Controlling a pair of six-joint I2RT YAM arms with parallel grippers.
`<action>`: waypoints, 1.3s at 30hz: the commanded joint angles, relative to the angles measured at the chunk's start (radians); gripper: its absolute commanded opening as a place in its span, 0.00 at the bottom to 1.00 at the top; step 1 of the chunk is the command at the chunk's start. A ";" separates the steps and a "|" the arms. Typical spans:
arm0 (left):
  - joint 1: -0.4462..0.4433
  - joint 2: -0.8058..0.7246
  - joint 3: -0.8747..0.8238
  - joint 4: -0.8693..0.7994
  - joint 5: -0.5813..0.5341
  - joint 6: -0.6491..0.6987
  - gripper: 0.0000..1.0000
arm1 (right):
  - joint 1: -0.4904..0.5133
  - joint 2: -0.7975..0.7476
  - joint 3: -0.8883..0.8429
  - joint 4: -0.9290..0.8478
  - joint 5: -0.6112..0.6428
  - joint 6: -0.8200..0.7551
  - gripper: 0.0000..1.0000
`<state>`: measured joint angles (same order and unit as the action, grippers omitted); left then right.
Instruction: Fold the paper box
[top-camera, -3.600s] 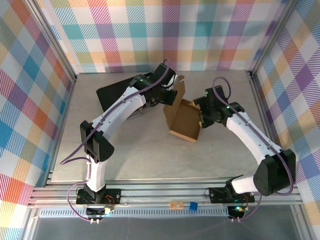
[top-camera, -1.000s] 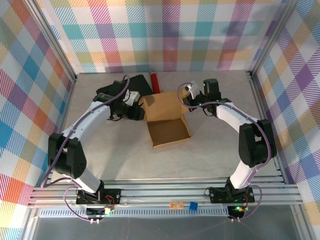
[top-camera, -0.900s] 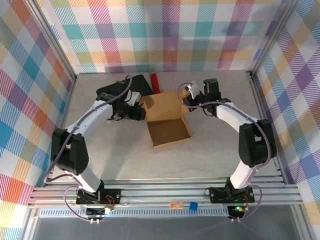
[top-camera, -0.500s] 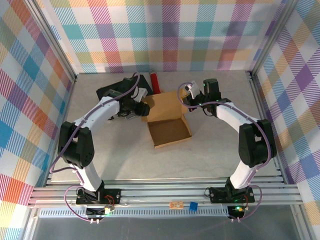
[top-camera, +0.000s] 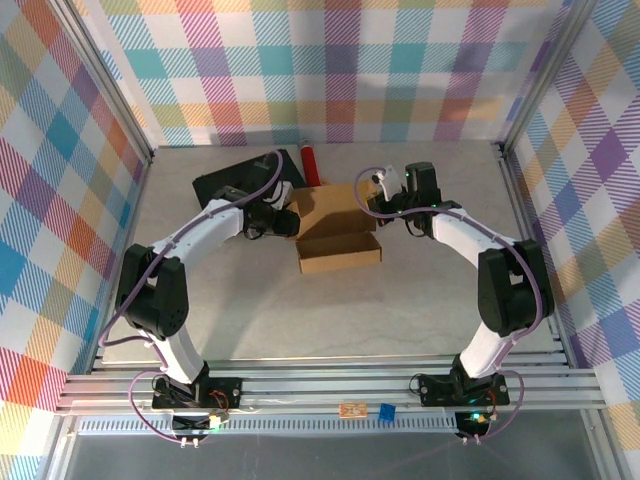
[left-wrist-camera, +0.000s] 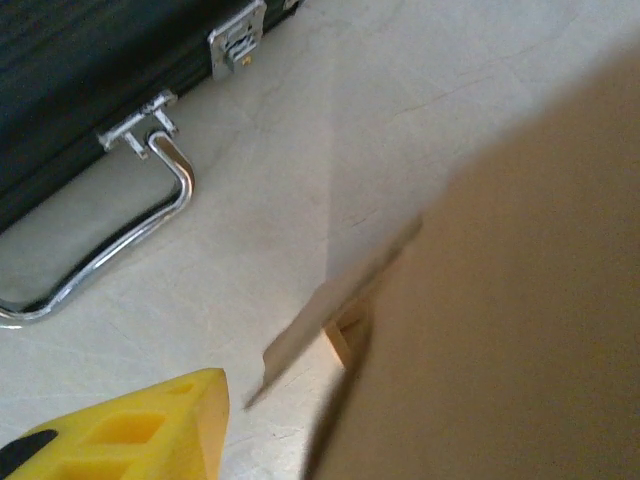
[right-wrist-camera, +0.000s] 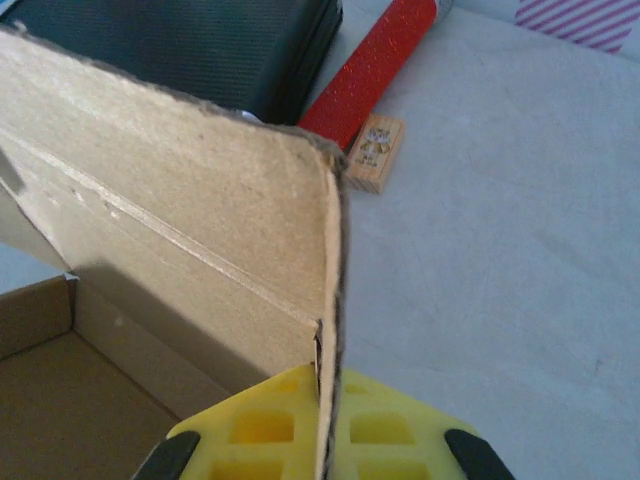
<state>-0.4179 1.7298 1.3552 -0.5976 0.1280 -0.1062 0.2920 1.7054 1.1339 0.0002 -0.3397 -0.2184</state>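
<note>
The paper box (top-camera: 338, 232) sits mid-table, its lid standing open behind the tray. The right gripper (right-wrist-camera: 320, 440) is clamped on the lid's right edge, with the cardboard pinched between its yellow pads (right-wrist-camera: 385, 430). The step, as I judge it, is holding the lid open for work on its left side flap. That edge should stay raised rather than be pushed flat. Meanwhile the left gripper (top-camera: 286, 222), at the box's left side, should work at that flap. Let go only once the left gripper has the flap. Whether the left jaws grip cardboard or stand free I cannot tell: its wrist view gives one yellow finger (left-wrist-camera: 140, 425) beside a blurred brown sheet. Behind lie a black case (left-wrist-camera: 90, 70), a red cylinder (right-wrist-camera: 385, 60) and a small wooden block (right-wrist-camera: 375, 152)
</note>
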 joint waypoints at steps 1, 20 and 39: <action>-0.012 -0.043 -0.057 0.052 0.017 -0.057 0.47 | 0.006 -0.036 -0.013 0.018 0.001 0.022 0.00; 0.043 -0.136 -0.111 0.103 0.097 0.001 0.62 | 0.004 -0.071 0.010 -0.038 -0.035 0.013 0.00; 0.151 -0.168 -0.461 0.774 0.351 -0.023 0.54 | 0.004 -0.031 0.052 -0.106 -0.101 0.010 0.00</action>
<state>-0.2722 1.5330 0.8814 0.0959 0.4534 -0.1230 0.2920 1.6608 1.1530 -0.0898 -0.4053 -0.1982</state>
